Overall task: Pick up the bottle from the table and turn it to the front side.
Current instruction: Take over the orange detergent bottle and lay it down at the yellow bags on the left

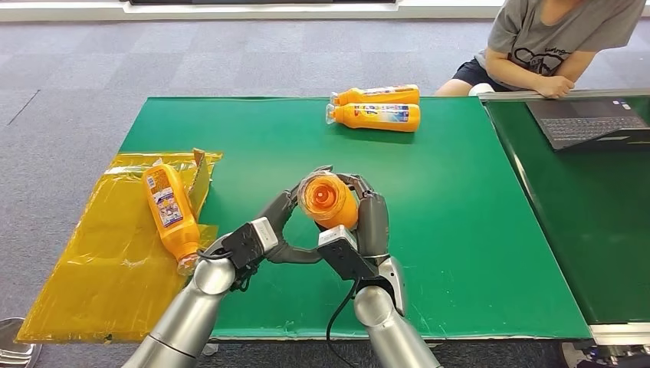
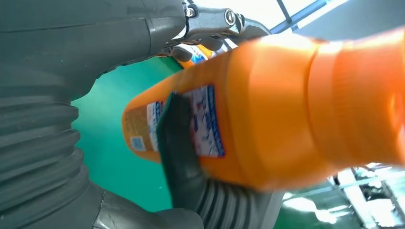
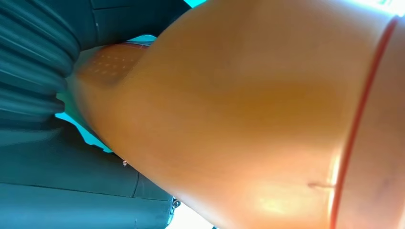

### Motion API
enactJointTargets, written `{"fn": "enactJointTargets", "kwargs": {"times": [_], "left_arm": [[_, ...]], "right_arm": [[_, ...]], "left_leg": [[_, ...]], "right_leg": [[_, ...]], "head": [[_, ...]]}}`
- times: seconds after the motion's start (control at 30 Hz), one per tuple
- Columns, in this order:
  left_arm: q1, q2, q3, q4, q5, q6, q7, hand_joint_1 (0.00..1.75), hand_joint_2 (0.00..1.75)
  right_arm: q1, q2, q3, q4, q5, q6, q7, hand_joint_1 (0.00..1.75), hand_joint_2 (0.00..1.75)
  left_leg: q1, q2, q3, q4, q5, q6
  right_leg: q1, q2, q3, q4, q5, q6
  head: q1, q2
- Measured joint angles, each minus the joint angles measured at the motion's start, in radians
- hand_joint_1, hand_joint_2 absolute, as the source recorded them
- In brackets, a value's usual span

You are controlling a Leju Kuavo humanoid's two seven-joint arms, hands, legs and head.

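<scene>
Above green table (image 1: 460, 230), bottle (image 1: 329, 199) held between left hand (image 1: 287, 218), right hand (image 1: 368, 218).

The bottle (image 1: 328, 199) is orange plastic with an orange cap and a blue-and-white label (image 2: 205, 121). It's up off the desk (image 1: 460, 230), above its near-middle part, tilted so the cap end points up toward the camera, label side facing the left wrist view.
</scene>
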Motion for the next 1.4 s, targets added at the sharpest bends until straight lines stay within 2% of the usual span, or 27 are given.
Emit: {"fn": "enactJointTargets", "kwargs": {"times": [0.3,1.4], "left_arm": [[-0.044,-0.043,0.033,0.058,0.037,0.024,0.015,0.0,1.75],[-0.071,-0.063,0.034,0.142,0.06,0.012,-0.018,0.0,1.75]], "right_arm": [[-0.01,0.003,0.0,0.058,-0.017,-0.008,-0.018,1.75,1.75],[-0.019,0.006,-0.019,0.114,-0.018,-0.015,-0.009,1.75,1.75]], "left_leg": [[0.0,0.0,0.0,0.0,0.0,0.0],[0.0,0.0,0.0,0.0,0.0,0.0]], "right_leg": [[0.0,-0.001,0.0,0.0,0.0,0.0],[0.0,0.0,0.0,0.0,0.0,0.0]], "head": [[0.0,0.0],[0.0,0.0]]}}
